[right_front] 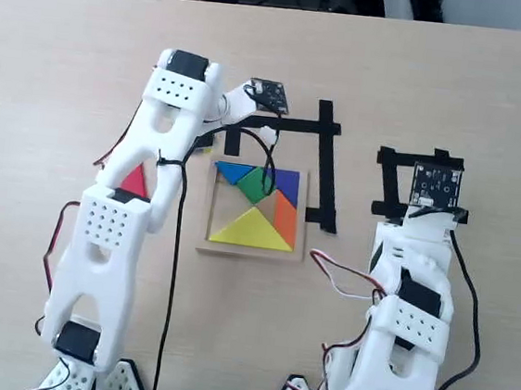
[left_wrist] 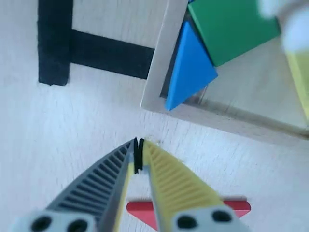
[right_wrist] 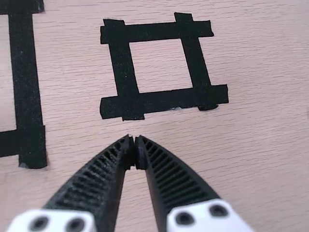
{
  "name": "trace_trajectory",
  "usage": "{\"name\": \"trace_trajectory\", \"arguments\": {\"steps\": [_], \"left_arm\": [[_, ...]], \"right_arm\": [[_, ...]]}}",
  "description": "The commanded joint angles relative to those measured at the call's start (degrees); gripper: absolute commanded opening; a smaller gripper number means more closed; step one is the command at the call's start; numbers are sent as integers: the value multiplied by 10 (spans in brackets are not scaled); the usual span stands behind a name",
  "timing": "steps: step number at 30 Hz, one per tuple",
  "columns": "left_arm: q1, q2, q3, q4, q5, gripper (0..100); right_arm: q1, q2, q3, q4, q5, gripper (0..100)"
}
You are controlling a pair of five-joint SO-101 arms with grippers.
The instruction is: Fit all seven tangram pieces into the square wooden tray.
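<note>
My left end effector point(left_wrist: 138, 155) is closed on nothing, above the table just beside the tray's point(left_wrist: 161, 58) corner. The red triangle point(left_wrist: 140, 211) lies outside the tray. My right end effector point(right_wrist: 133, 147) is closed too, near a tape square point(right_wrist: 154, 31).

Background stuff: a pale wood-grain tabletop point(right_front: 51, 61) with markings stuck flat on it. There's a small square outline of black tape point(right_wrist: 159, 31), and beside it a bigger black tape frame point(right_front: 326, 169) whose strips cross and overshoot at the corner.
</note>
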Motion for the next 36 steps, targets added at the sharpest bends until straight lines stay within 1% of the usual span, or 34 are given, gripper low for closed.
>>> {"name": "trace_trajectory", "arguments": {"steps": [1, 7, 12, 15, 24, 28, 36], "left_arm": [[7, -8, -27, -3, 4, 29], [22, -8, -28, 42, 4, 29], [28, -8, -27, 51, 4, 29], [29, -8, -26, 60, 23, 29], [60, 6, -7, 58, 25, 29], [59, 29, -7, 31, 27, 29], [58, 40, -8, 16, 25, 29]], "right_arm": [[-10, -11, -5, -12, 2, 12], [-10, -11, -5, -12, 2, 12], [-10, -11, -5, -12, 2, 12], [-10, -11, -5, -12, 2, 12], [-10, -11, -5, -12, 2, 12], [-10, -11, -4, -12, 2, 12], [-10, -11, -4, -12, 2, 12]]}}
